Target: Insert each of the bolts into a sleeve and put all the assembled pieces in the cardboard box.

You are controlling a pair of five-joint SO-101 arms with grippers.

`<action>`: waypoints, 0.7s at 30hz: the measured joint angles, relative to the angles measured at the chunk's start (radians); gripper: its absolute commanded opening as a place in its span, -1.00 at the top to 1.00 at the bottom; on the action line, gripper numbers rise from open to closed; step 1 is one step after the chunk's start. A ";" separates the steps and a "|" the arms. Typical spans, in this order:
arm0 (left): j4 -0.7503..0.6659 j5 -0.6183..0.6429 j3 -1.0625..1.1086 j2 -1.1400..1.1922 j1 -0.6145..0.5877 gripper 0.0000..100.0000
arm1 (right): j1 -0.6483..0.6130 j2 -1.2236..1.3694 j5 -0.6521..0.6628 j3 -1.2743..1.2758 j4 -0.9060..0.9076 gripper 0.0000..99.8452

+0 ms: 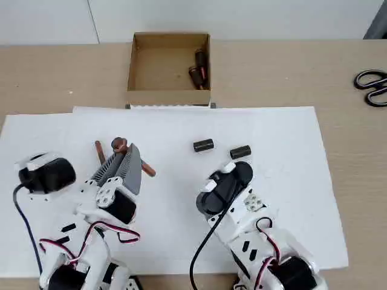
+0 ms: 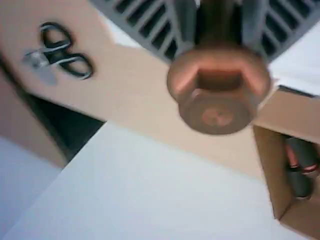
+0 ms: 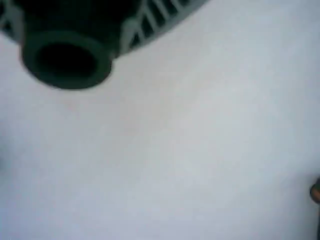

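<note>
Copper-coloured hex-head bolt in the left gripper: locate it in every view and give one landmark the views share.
High view: the copper-coloured hex-head bolt stands at the tips of the left gripper, on the sheet's left half.
Left wrist view: its head is head-on and close, clamped between the grey ribbed fingers.
Right wrist view: beyond the black sleeve, a brown sliver at the frame's edge may be a bolt; cannot tell which.
Shared landmark: the white paper sheet.
</note>
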 measured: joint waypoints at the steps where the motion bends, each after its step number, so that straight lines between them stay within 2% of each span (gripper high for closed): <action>1: -0.015 0.011 0.009 0.003 0.000 0.99 | -0.008 -0.014 0.003 0.020 -0.015 0.99; 10: -0.061 0.032 0.051 0.008 0.000 0.99 | -0.133 -0.021 0.115 0.176 -0.244 0.99; 13: -0.061 0.032 0.058 0.005 0.000 0.99 | -0.135 -0.021 0.140 0.204 -0.308 0.99; 21: -0.061 0.032 0.077 0.008 0.143 0.99 | -0.140 -0.021 0.144 0.212 -0.342 0.99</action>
